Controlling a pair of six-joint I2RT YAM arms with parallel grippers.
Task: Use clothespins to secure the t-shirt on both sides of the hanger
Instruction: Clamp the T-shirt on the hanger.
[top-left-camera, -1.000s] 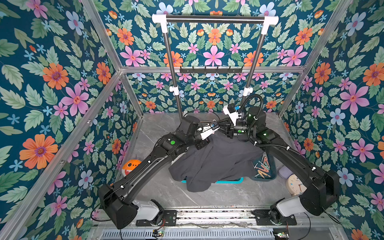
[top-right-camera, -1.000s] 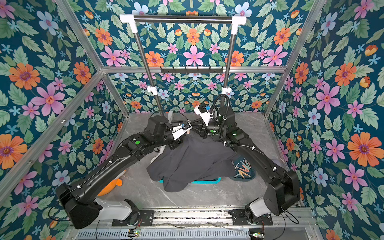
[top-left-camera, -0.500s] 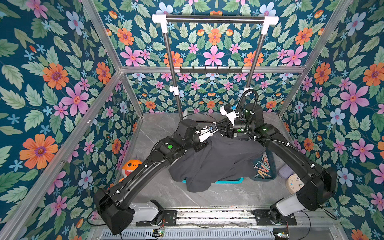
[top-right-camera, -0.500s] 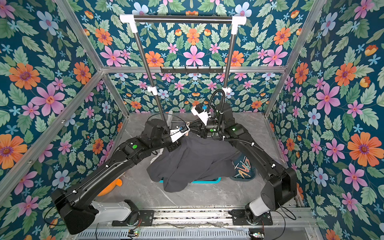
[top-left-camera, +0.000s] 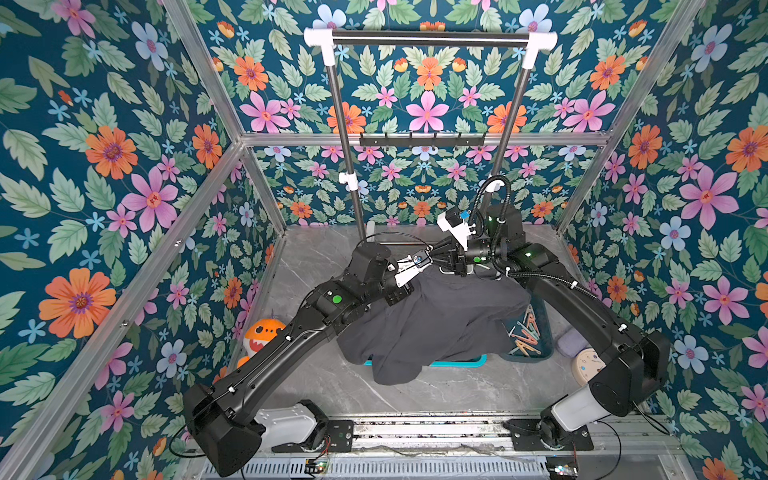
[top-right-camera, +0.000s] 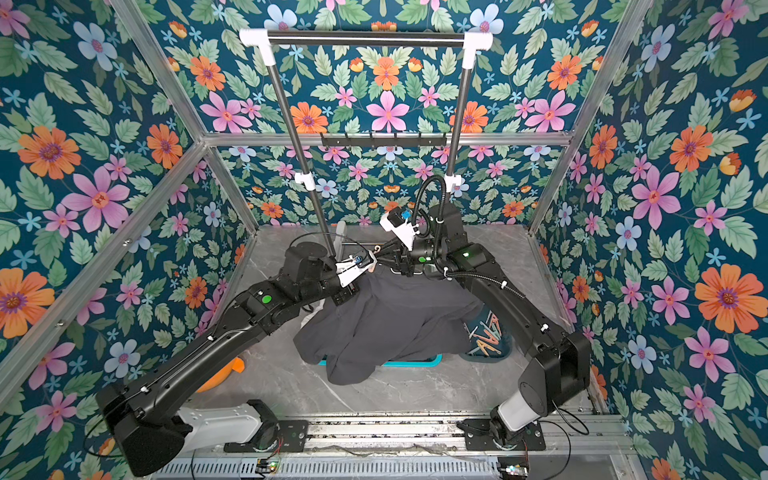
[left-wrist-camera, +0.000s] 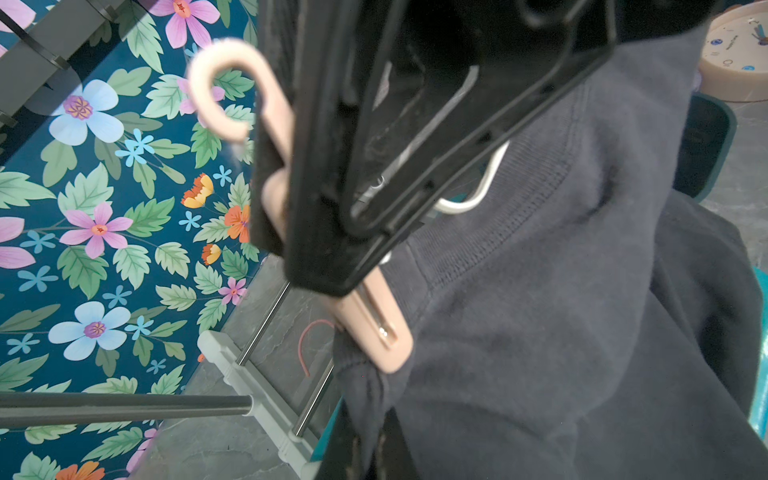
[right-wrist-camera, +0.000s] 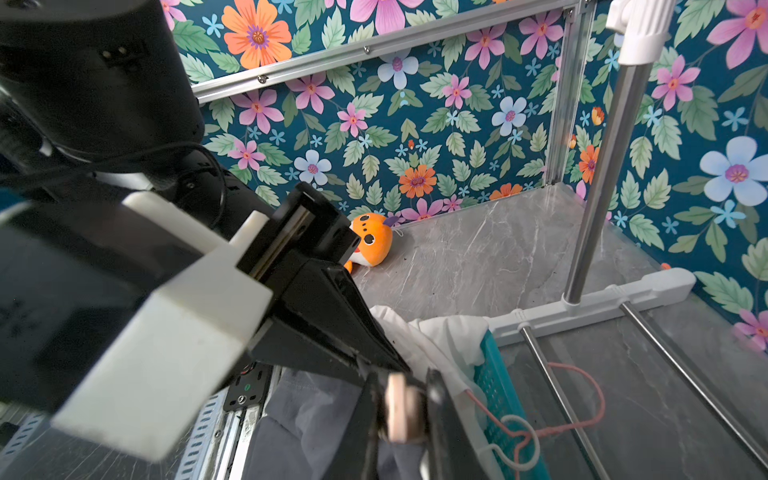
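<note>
Low in both top views the dark t-shirt (top-left-camera: 436, 320) hangs in folds, its hem draped over a turquoise basket (top-left-camera: 465, 362) on the grey counter (top-left-camera: 415, 395). Just right of it, a dark tray (top-left-camera: 547, 328) holds the loose clothespins (top-left-camera: 524, 332), a heap of pastel clips that looks like most of the supply.

Further up, at mid-frame, the two arms meet over the collar. The right gripper (right-wrist-camera: 401, 397) is closed on a pale pink clothespin. The pin's hooked end curls free at the upper left of the left wrist view, and the shirt hangs from the hanger. The left gripper (top-left-camera: 424, 257) is fully closed, its tips just beside the right one's. What it pinches, if anything, is hidden.

At the collar edge, low centre in the left wrist view, a pink slotted piece (left-wrist-camera: 374, 332) with a metal glint lies against the fabric. It is the other end of the same clothespin; whether it is clipped on yet, I cannot tell.

So the shirt appears to be dressed on the hanger, with at most one pin placed, and neither shoulder can be seen pinned. I judge that pinning both sides is what is left. At the back, high in the frame, the rack (top-left-camera: 428, 38) has nothing hung on its top bar.
</note>
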